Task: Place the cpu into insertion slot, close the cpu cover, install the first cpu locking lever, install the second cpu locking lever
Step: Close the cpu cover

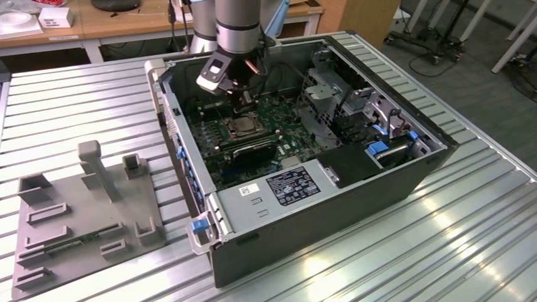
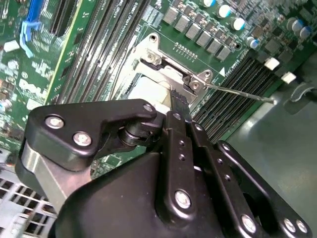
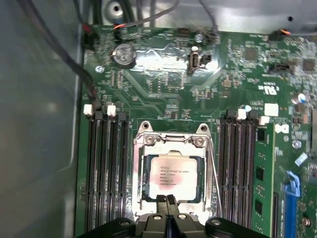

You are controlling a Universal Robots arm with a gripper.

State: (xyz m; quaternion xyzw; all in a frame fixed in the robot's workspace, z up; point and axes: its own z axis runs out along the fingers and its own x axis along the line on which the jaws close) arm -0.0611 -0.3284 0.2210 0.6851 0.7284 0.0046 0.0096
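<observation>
Silvery cpu [image 3: 171, 173] below gripper [image 3: 167, 199] (near)

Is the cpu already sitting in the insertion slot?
Yes, in the first wrist view the cpu lies flat inside the insertion slot, with its silvery-beige top facing up.

The chip [image 3: 171, 177] is showing a silvery-beige top crossed by lines of dark print. The metal cover [image 3: 171, 140] framing it is gleaming silver. The board [image 3: 163, 94] is appearing green, carrying black memory slots [image 3: 106, 168] and a blue clip [image 3: 292, 191]. The gripper [image 3: 167, 199] is presenting matte black. The table [image 1: 75, 100] is showing ribbed silver-grey stripes.
</observation>
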